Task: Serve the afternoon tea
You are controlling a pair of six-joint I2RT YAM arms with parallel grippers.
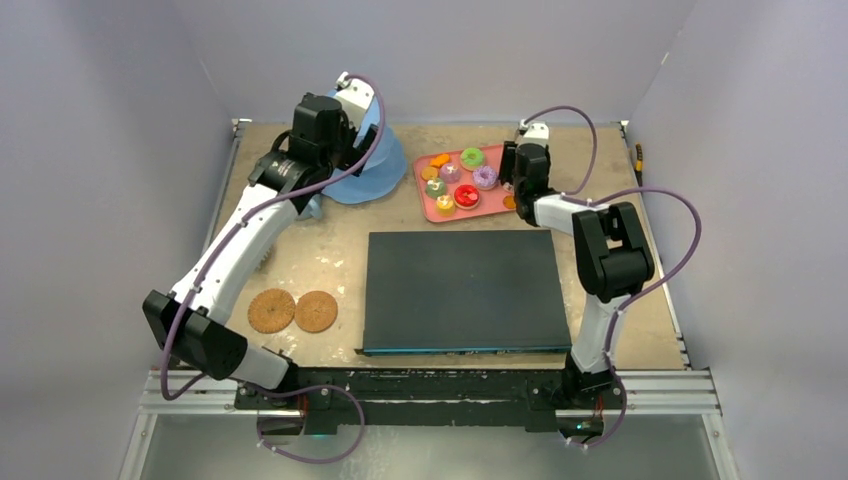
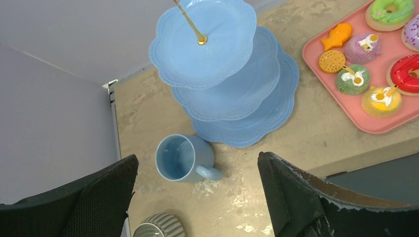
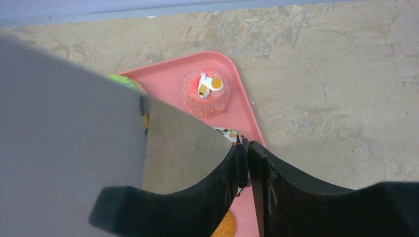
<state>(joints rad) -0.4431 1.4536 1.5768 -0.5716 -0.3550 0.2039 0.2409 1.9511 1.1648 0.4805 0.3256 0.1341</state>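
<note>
**Three views: one high, two close**
The counter point(image 1: 350, 225) is seen whole from above, behind the arm bases; both wrist views are pointed down at close range, with the pink tray point(image 3: 165, 81) caught in all three.

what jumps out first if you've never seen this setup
A light-blue three-tier stand at the far left of the table, with no cakes seen on it. Right of it, a pink tray crowded with colourful cakes. In front, a big dark slab covers the middle.
</note>
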